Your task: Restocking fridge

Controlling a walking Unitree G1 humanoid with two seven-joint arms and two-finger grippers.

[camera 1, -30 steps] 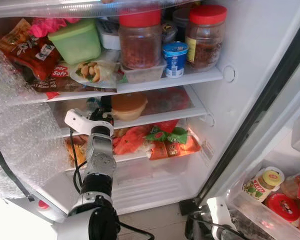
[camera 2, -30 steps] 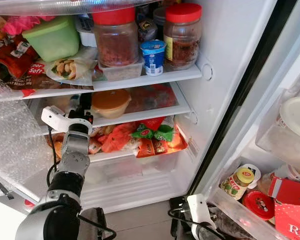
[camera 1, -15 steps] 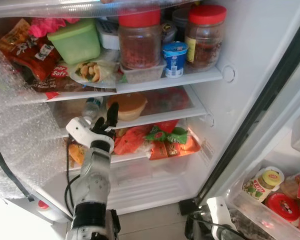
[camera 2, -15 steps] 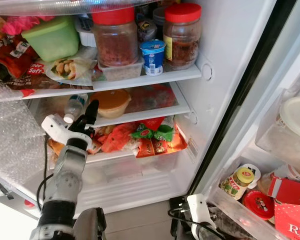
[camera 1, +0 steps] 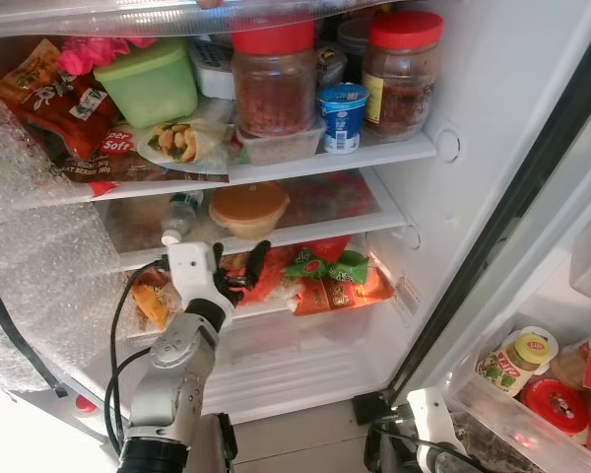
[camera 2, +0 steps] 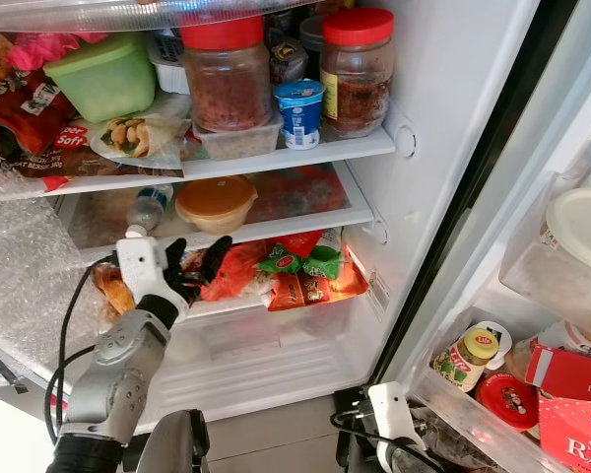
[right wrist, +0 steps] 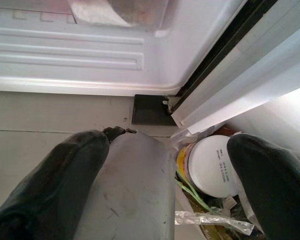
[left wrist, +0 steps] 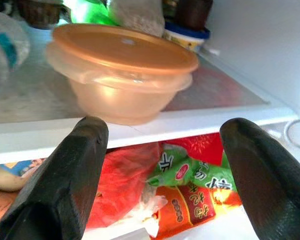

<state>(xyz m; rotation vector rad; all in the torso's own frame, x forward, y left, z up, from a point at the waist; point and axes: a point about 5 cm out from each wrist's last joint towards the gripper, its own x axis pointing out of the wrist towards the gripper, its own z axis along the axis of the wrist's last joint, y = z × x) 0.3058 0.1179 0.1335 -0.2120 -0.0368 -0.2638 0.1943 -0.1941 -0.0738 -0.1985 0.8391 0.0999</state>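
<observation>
I see my left gripper (camera 1: 238, 268) spread wide and empty, just near of the middle shelf (camera 1: 315, 229). The orange-lidded container (left wrist: 122, 72) sits on that shelf, slightly farther in. My right gripper (right wrist: 167, 187) hangs released low by the floor (right wrist: 50, 112).

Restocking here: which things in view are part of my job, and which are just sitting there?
Likely job:
- open left hand at the glass middle shelf
- clear plastic water bottle lying on that shelf
- open right hand over the white-lidded tub

Just there:
- orange-lidded plastic bowl
- green plastic box
- red-lidded jar
</observation>
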